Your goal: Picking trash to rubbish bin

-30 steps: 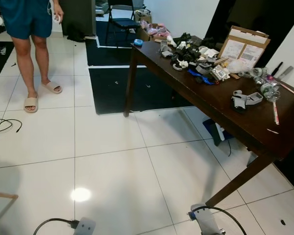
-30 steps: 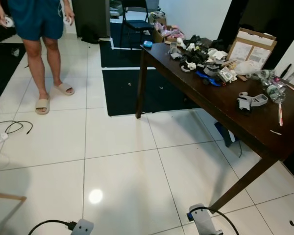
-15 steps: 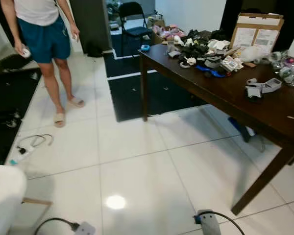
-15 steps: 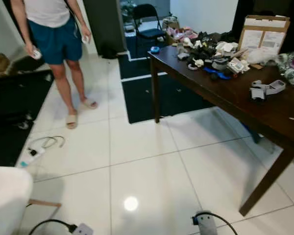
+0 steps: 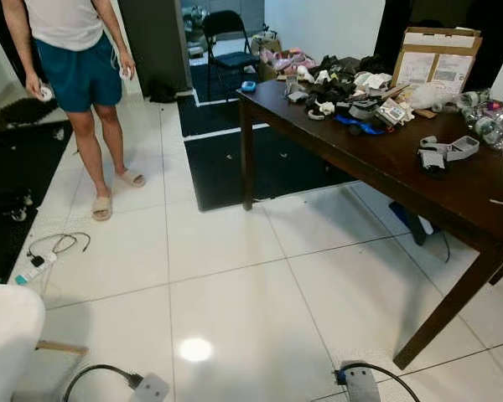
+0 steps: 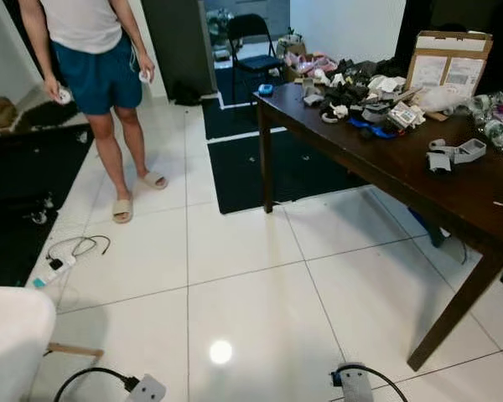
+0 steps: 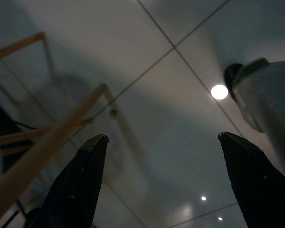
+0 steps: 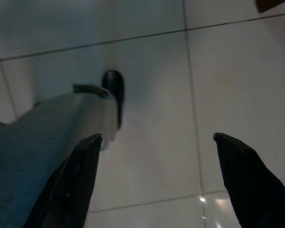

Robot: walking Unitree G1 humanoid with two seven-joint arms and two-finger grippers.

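Note:
A dark wooden table (image 5: 377,163) stands at the right, and its top carries a heap of small items (image 5: 348,92), clear plastic bottles (image 5: 486,124), a grey tool (image 5: 440,152) and a cardboard box (image 5: 436,57). Both arms hang low at the bottom edge of the eye views, left arm (image 5: 149,388) and right arm (image 5: 358,385). In the left wrist view, my left gripper (image 7: 161,137) is open over white floor tiles. My right gripper (image 8: 156,136) is also open over the tiles, with nothing between its fingers.
A person in blue shorts and sandals (image 5: 75,75) stands at the back left. A power strip and cables (image 5: 46,255) lie on the floor at the left, and a white seat (image 5: 8,335) on wooden legs is near left. A black chair (image 5: 226,42) stands at the back beside dark mats (image 5: 226,159).
The camera has swung left and lifted, so the person, the cables and the white seat show more fully. The table's things have not moved. Both arms still hang low.

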